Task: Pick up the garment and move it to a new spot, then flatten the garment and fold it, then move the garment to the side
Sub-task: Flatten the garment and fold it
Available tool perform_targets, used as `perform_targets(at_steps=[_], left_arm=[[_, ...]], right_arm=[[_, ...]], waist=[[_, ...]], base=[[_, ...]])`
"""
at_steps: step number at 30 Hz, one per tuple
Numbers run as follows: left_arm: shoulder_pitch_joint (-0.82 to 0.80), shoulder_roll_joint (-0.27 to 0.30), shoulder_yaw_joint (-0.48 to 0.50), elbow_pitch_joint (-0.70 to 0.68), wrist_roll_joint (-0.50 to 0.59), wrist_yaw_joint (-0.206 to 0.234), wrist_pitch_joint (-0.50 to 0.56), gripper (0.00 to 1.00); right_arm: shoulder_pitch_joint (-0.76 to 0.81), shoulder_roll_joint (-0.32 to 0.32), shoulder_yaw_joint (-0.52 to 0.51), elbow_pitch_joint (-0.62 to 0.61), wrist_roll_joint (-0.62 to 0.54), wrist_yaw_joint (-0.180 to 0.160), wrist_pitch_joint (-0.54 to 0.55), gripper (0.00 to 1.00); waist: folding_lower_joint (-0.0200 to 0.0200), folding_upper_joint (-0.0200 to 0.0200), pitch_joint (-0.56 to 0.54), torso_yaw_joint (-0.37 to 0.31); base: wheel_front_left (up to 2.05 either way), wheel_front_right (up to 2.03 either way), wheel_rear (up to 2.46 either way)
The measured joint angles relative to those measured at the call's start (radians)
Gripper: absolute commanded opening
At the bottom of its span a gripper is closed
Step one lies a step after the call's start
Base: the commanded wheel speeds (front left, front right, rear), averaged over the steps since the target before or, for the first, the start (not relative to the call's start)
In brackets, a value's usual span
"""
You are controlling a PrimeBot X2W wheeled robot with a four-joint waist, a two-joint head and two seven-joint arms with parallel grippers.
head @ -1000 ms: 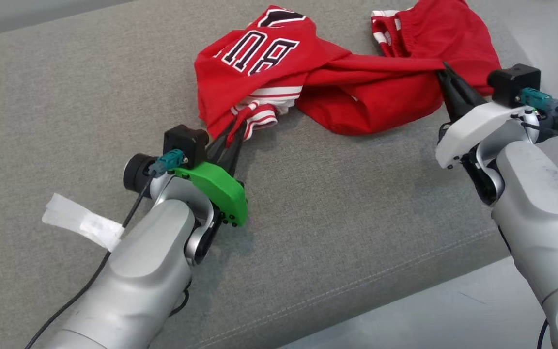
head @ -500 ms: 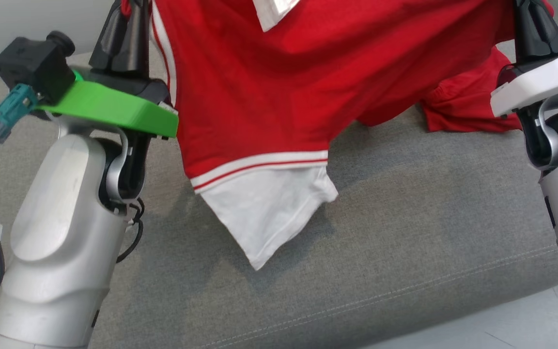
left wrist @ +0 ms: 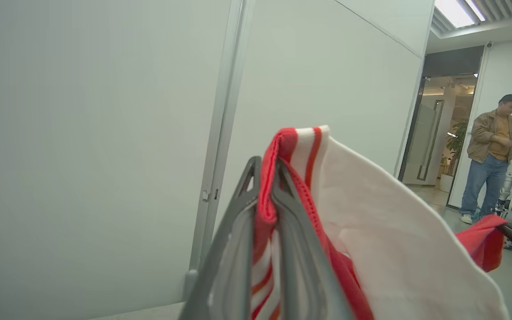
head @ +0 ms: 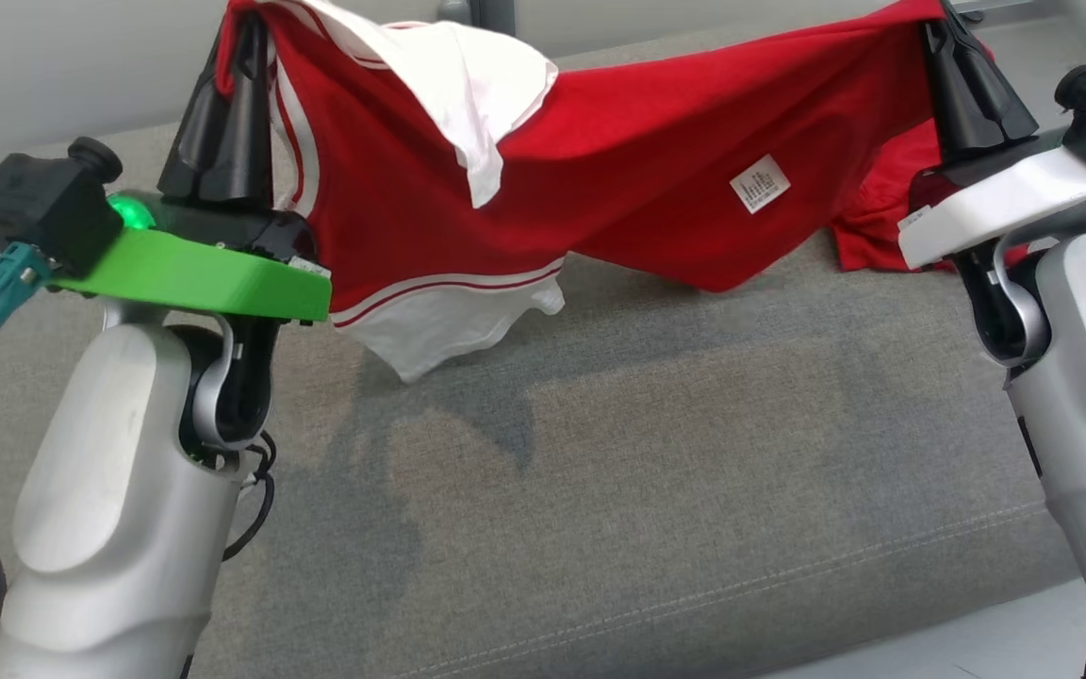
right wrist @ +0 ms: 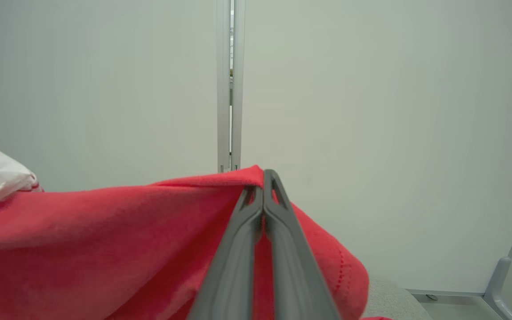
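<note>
Left gripper [head: 243,42] is clamped on the striped edge of the garment [head: 656,160]; right gripper [head: 944,38] pinches its right edge. The garment hangs stretched between them above the grey cushion [head: 694,453], its far-right end resting there.

Right tool [head: 936,21] tips apparently buried in garment [head: 656,160]; label [head: 760,183] print unreadably small.

No legible text, number or brand found. Small white label [head: 760,184] noted on red garment [head: 656,160], at about 2 o'clock from head-view centre. Dark printed lines seen on label, too small to be read.
</note>
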Motion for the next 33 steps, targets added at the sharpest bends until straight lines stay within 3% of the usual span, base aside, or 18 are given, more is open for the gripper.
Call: perform_targets(at_steps=[6,11,14,20,26,27,28,33], left_arm=[[0.022,-0.015,0.033,-0.121,0.032,-0.006,0.0,0.0],[0.064,-0.016,0.064,-0.256,0.06,-0.006,-0.003,0.0],[0.104,-0.016,0.061,-0.274,0.055,-0.004,-0.004,0.0],[0.21,-0.011,0.039,-0.138,-0.025,0.002,0.052,0.0],[0.191,0.012,0.041,0.086,-0.056,0.004,0.129,0.0],[0.172,0.015,0.047,0.119,-0.056,0.005,0.132,0.29],[0.148,0.014,0.053,0.143,-0.056,0.005,0.134,1.0],[0.062,-0.005,0.06,0.2,-0.044,0.005,0.102,1.0]], right_arm=[[0.033,-0.024,-0.046,-0.074,-0.009,-0.003,0.0,0.0],[0.064,-0.045,-0.097,-0.181,-0.024,-0.035,0.0,0.0],[0.094,-0.055,-0.095,-0.2,-0.025,-0.035,-0.001,0.0],[0.155,-0.027,0.023,-0.112,-0.017,0.003,0.027,0.0],[0.072,-0.015,0.119,0.002,-0.061,0.017,0.071,0.0],[0.046,-0.011,0.128,0.013,-0.07,0.017,0.071,0.0],[0.021,-0.007,0.134,0.022,-0.078,0.017,0.071,0.0],[-0.009,0.035,0.155,0.086,-0.075,0.017,0.066,0.0]], waist=[[0.0,0.0,-0.008,0.009],[0.0,0.0,-0.019,0.024],[0.0,0.0,-0.02,0.035],[0.0,0.0,0.007,0.046],[0.0,0.0,0.063,0.057],[0.0,0.0,0.074,0.059],[0.0,0.0,0.085,0.061],[0.0,0.0,0.138,0.073]], base=[[0.0,0.0,0.0],[0.0,0.0,0.0],[0.0,0.0,0.0],[0.0,0.0,0.0],[0.0,0.0,0.0],[0.0,0.0,0.0],[0.0,0.0,0.0],[0.0,0.0,0.0]])
